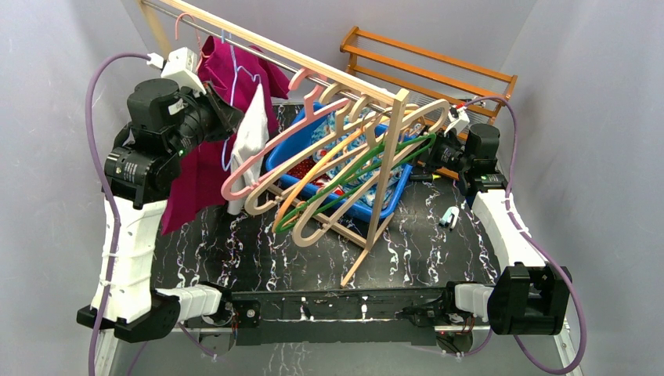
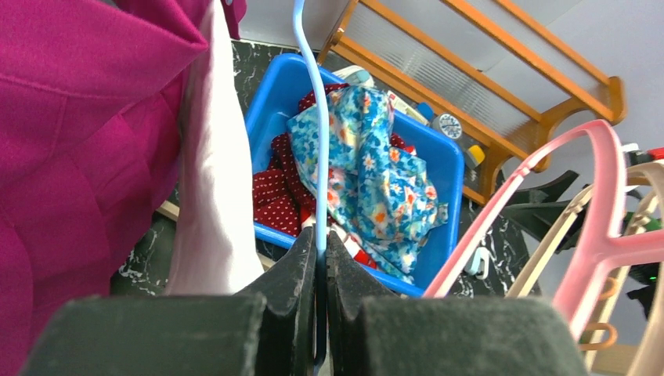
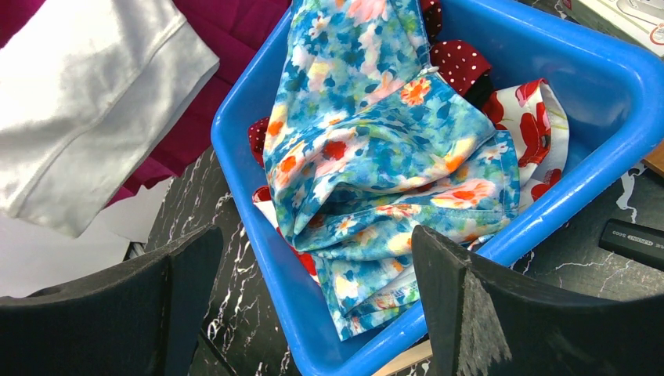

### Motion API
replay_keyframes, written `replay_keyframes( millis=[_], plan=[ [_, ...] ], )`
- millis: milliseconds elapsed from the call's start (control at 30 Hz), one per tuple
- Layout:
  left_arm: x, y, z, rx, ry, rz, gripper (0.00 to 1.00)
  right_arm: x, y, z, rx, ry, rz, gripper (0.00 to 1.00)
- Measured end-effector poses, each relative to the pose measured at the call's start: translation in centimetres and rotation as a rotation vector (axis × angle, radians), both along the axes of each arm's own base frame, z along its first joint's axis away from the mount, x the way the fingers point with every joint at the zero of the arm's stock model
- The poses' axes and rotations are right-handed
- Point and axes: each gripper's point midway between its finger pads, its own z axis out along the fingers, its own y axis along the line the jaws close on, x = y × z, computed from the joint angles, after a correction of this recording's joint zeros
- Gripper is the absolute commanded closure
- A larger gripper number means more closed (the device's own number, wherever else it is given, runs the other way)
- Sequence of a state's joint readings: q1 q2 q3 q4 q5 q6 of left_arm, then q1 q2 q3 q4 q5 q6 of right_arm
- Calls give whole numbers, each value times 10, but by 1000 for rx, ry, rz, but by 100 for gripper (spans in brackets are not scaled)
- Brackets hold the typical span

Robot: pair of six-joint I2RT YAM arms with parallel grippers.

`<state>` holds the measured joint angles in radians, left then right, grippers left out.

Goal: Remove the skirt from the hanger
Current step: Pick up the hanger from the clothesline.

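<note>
A magenta skirt (image 1: 196, 168) with a white lining (image 1: 249, 145) hangs from a thin light-blue hanger (image 1: 232, 102) on the wooden rail at the left. My left gripper (image 1: 232, 117) is raised beside the skirt. In the left wrist view it (image 2: 321, 243) is shut on the hanger's blue wire (image 2: 313, 117), with the skirt (image 2: 70, 157) and lining (image 2: 211, 196) to its left. My right gripper (image 1: 429, 153) is open and empty; in the right wrist view it (image 3: 313, 235) hovers over the blue bin (image 3: 243, 196). The skirt (image 3: 227, 31) shows at that view's top left.
The blue bin (image 1: 391, 196) holds a floral cloth (image 3: 376, 141) and red dotted clothes. Several empty pink, wooden, green and orange hangers (image 1: 344, 164) hang from the slanted wooden rail (image 1: 313, 66). A wooden rack (image 1: 438, 66) stands at the back right. A small pale clip (image 1: 449, 218) lies on the table.
</note>
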<state>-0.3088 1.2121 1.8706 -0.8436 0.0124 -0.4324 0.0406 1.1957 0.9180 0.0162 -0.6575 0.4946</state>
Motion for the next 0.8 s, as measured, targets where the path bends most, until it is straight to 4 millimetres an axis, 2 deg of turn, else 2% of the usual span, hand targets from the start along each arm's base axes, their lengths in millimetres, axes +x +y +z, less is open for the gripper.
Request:
replay_keyframes(
  millis=[167,267,567,800],
  plan=[
    [8,-8,23,-33,-38,-19,100,0,0,0,1,1,-1,1],
    [15,-11,27,-37,-43,-24,100,0,0,0,2,2,-1,2],
    [41,-22,11,-47,7,-30,100,0,0,0,4,5,-4,2],
    [45,-33,-2,-91,27,-60,100,1,0,-1,12,17,-7,2]
  ],
)
